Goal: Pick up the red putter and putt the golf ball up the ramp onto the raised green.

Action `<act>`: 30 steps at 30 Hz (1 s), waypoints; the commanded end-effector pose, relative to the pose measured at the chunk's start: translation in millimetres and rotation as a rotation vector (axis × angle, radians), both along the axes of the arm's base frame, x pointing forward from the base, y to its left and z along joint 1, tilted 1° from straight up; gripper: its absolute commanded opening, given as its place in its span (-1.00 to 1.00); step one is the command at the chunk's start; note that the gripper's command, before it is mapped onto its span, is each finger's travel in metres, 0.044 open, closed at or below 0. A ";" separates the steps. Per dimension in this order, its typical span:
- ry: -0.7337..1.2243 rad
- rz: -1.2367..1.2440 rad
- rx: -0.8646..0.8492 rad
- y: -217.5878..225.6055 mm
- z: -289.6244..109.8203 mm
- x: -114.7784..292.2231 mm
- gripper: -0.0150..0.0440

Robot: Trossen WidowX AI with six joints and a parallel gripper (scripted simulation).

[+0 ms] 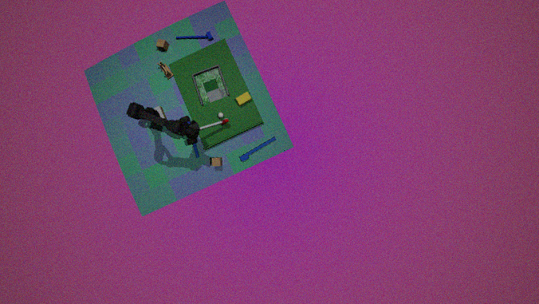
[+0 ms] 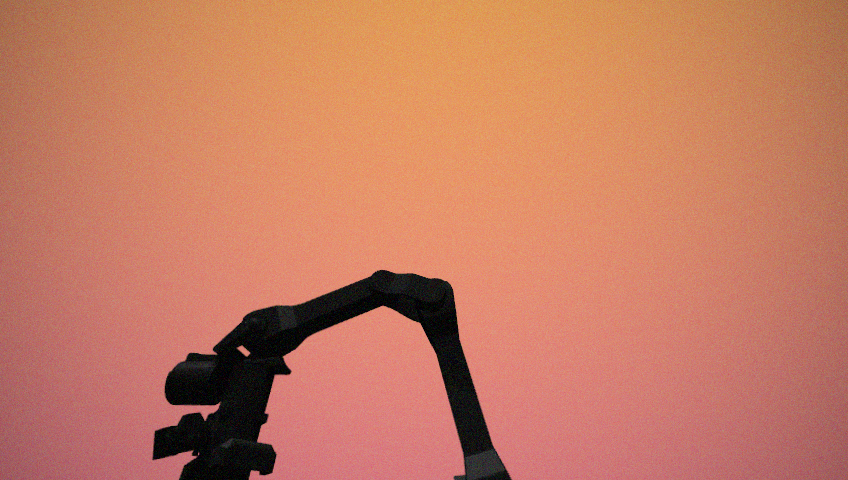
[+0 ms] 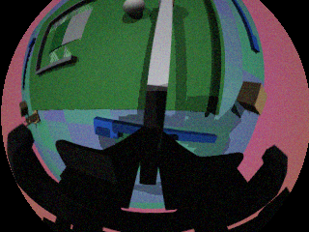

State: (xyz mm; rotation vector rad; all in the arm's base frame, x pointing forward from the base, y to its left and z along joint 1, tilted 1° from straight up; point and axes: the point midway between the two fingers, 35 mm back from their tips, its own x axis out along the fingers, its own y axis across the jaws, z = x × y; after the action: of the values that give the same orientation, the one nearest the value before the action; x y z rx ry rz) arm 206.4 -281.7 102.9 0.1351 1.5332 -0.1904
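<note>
My gripper (image 1: 195, 130) (image 3: 151, 131) is shut on the red putter's dark grip. The putter's white shaft (image 1: 211, 126) (image 3: 160, 58) reaches out over the green turf, its shadow set apart from it. Its red head (image 1: 225, 121) is just to the lower right of the white golf ball (image 1: 221, 115) (image 3: 133, 7); contact cannot be told. The ball rests on the turf (image 1: 239, 119) (image 3: 111, 72). The grey ramp (image 1: 217, 96) (image 3: 78, 23) leads to the raised green (image 1: 210, 85) (image 3: 59, 37), walled by dark rails. In the exterior view, the fingertips and putter are out of frame.
A blue putter (image 1: 196, 151) (image 3: 193, 136) lies below my gripper. Other blue putters (image 1: 191, 36) (image 1: 258, 148) lie beyond the turf's edges. A yellow block (image 1: 243, 98) is right of the ramp. Wooden blocks (image 1: 162, 45) (image 1: 215, 161) and a brown wooden object (image 1: 165, 70) stand around the turf.
</note>
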 end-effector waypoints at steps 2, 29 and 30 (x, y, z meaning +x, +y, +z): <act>-0.003 -0.003 -0.003 -0.9 -8.1 0.7 -0.49; -0.003 -0.004 -0.005 -30.3 -12.2 -5.8 -0.49; -0.003 -0.004 -0.005 -30.3 -12.2 -5.8 -0.49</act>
State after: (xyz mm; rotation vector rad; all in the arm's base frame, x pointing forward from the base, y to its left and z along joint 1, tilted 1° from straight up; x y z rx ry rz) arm 200.2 -308.0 89.3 0.1419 1.5322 -0.1970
